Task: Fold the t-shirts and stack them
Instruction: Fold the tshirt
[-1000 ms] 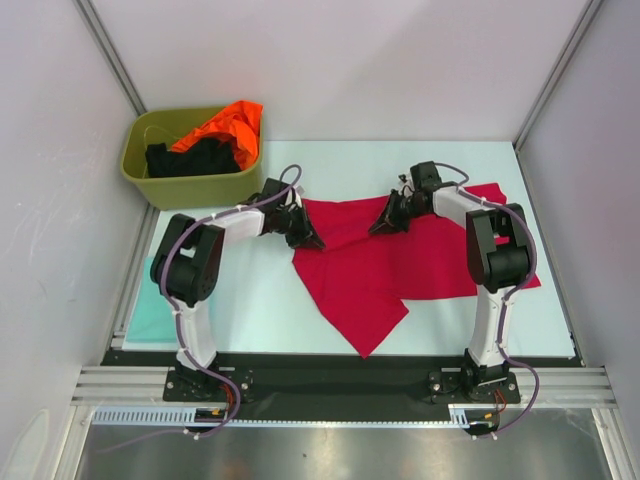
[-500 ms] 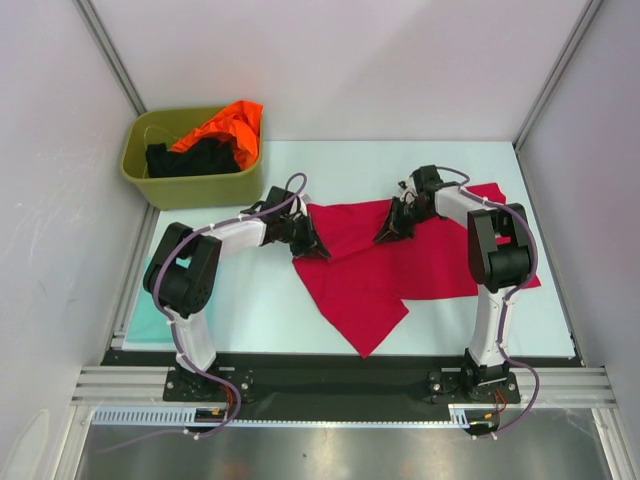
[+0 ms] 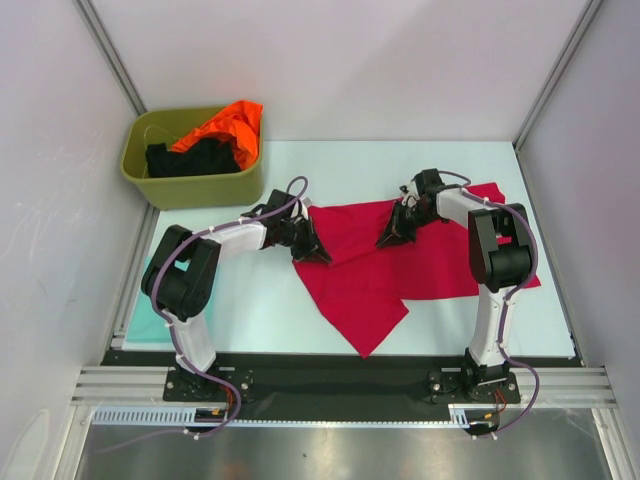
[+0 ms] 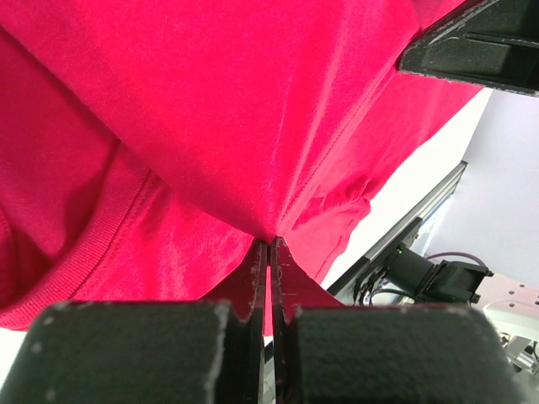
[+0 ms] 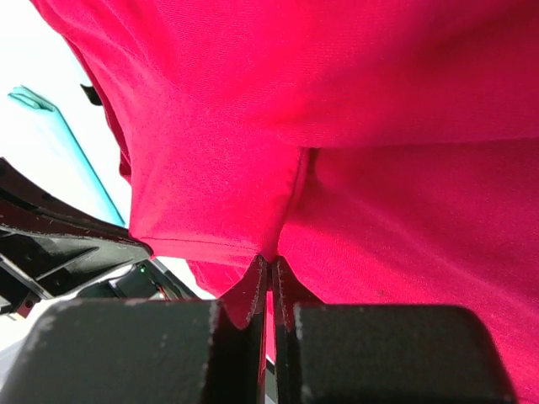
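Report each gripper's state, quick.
Left gripper: shut on the crimson-red soft cloth t-shirt.
Right gripper: shut on that same t-shirt.

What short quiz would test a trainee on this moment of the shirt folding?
1. True or false: the left claw and the right claw are each shut on the red shirt.
2. Where is the orange shirt? A: in the tub. B: on the floor. C: hanging on the wall.
3. Fill in: the teal shirt lies on the robot's ___ side.
Key: 1 true; 2 A; 3 left.
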{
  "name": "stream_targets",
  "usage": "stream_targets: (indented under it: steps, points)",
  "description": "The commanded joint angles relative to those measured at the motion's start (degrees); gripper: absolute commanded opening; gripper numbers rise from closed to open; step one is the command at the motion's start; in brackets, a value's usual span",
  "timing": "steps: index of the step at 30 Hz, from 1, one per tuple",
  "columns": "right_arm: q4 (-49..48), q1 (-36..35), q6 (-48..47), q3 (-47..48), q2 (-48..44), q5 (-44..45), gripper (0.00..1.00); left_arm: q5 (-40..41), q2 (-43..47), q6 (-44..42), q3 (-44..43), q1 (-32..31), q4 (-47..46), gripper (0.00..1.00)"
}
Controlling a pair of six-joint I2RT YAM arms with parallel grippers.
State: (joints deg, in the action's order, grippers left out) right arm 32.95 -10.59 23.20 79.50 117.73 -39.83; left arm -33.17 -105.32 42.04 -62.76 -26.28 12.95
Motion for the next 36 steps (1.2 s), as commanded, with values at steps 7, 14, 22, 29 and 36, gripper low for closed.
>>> stream_targets:
  steps: [7, 14, 22, 29, 36]
  points:
    - [0.71, 0.39, -1.14, -0.05, -1.10, 0.19, 0.00, -0.67, 1.43, -0.29, -0.51, -0.43, 1.29, 0.00]
    - [1.06, 0.66, -1.23, -0.05, -0.93, 0.72, 0.02, -1.99, 0.29, -1.08, -1.84, -0.61, 1.29, 0.11]
    - [5.45, 1.62, -2.63, 0.30, -1.80, 1.60, 0.17, -5.07, 1.67, -14.07, -9.04, 3.85, 11.91, 0.53]
    - [-1.61, 8.12, 1.83, 0.39, -12.87, 11.86, 0.40, 8.63, 2.59, -18.93, -16.49, 12.75, 11.83, 0.62]
    - [-24.15, 18.58, 15.29, -5.86, -17.54, 23.92, 0.49, 10.68, -7.43, -15.42, -26.34, 13.54, 2.37, 0.62]
